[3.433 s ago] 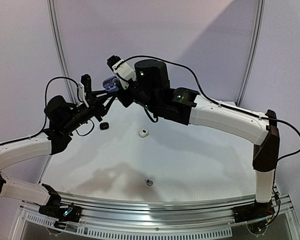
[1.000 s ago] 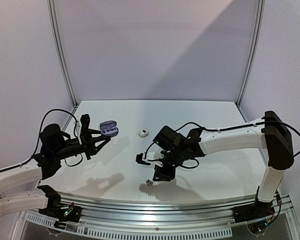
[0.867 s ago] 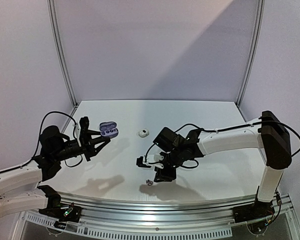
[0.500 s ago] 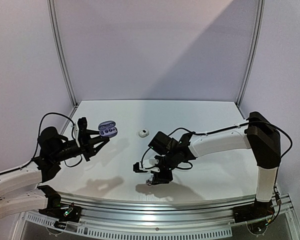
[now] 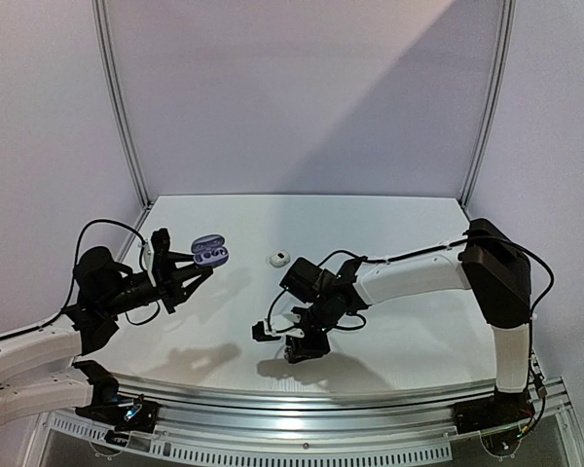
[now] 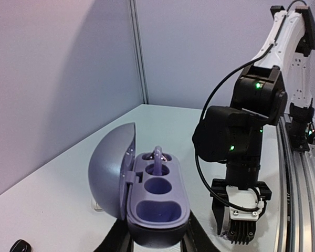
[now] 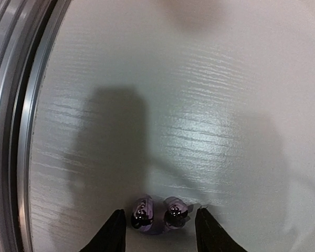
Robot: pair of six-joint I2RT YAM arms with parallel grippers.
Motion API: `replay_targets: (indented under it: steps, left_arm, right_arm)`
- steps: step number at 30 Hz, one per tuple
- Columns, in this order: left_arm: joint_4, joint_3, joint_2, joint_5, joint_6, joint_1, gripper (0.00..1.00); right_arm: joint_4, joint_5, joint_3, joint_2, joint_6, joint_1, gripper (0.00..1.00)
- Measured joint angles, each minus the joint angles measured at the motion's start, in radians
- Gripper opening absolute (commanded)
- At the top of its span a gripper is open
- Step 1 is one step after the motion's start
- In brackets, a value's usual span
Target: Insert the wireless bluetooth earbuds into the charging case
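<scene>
One lilac clip-shaped earbud lies on the surface (image 5: 399,233) near its front edge. The bud's two joined ends form a short row running straight across the gap of the right end effector (image 7: 160,224). These dark glossy ends face up toward my wrist camera. That end effector is partly open, one finger on either side of the bud, and has hold of nothing. I cannot tell whether a finger touches the bud.

The right arm reaches left from its base, elbow high at the right edge, forearm low, wrist bent down at the surface.

My left end effector (image 5: 200,269) is closed on the charging case (image 6: 155,202), gripping its lower body and holding it above the surface's left side. The case's long axis points away from the left wrist, toward the right arm. Its lid (image 6: 113,168) stands open on the left and its pockets face up. Something lilac stands in the farthest pocket; the nearer ones are hollow. The left arm is folded low, forearm pointing rightward.

A small white object (image 5: 279,259) sits mid-surface, well apart from both arms. The surface is white and finely ribbed, with a metal rail (image 5: 321,404) along the front. Pale lilac walls (image 5: 302,97) with aluminium uprights (image 5: 117,107) close it in.
</scene>
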Motion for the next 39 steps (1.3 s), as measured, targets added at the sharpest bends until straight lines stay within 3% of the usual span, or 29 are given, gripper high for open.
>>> replay_targets:
  steps: [11,22,27,33,39]
  left_arm:
    - [0.0,0.0,0.002,-0.004,0.005,0.0,0.0]
    - [0.0,0.0,0.002,-0.011,0.005,0.0,0.0]
    - [0.0,0.0,0.002,-0.01,0.005,0.0,0.0]
    - [0.0,0.0,0.002,-0.011,0.005,0.0,0.0]
    - [0.0,0.0,0.002,-0.01,0.004,0.0,0.0]
  right_arm:
    - [0.011,-0.004,0.0,0.005,0.071,0.0,0.34]
    - [0.105,0.072,-0.047,-0.013,0.352,0.0,0.31]
    - [0.144,0.159,-0.097,-0.047,0.527,0.002,0.35]
    - [0.153,0.257,-0.114,-0.063,0.771,0.002,0.47]
    - [0.132,0.281,-0.137,-0.099,0.921,0.001,0.5]
